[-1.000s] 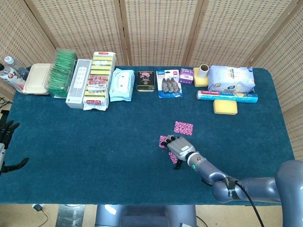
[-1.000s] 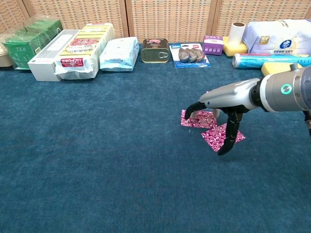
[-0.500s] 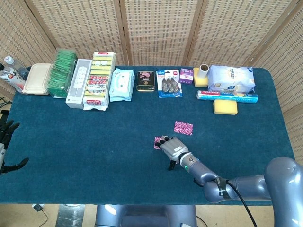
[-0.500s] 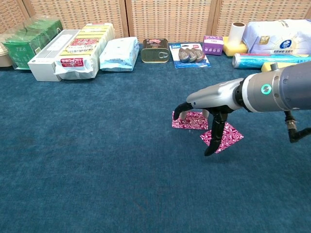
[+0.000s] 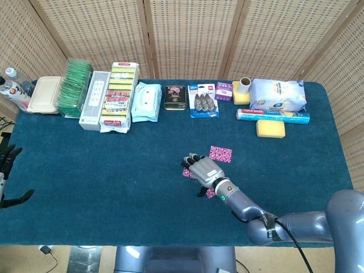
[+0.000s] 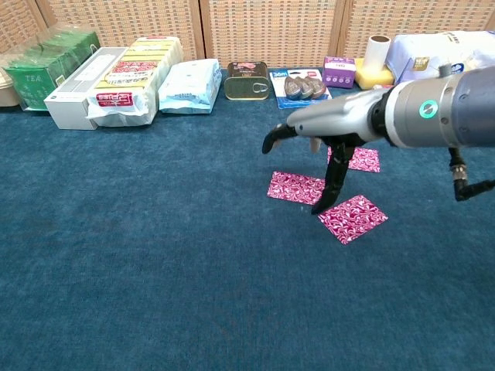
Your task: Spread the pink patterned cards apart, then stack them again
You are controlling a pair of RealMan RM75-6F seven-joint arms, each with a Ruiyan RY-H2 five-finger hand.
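Over the blue cloth [image 6: 155, 255], right hand [image 6: 325, 127] raised with fingers apart, gripping nothing, above three pink cards [image 6: 296, 187] lying flat and separated; left hand [image 5: 8, 170] at table edge, open and empty.

Only one marking is reading clearly: "TEA", in white letters, is showing on the green box [image 6: 48, 67] standing far to the left of the right hand [image 6: 319, 131]. Print on other packages is appearing too small to read.
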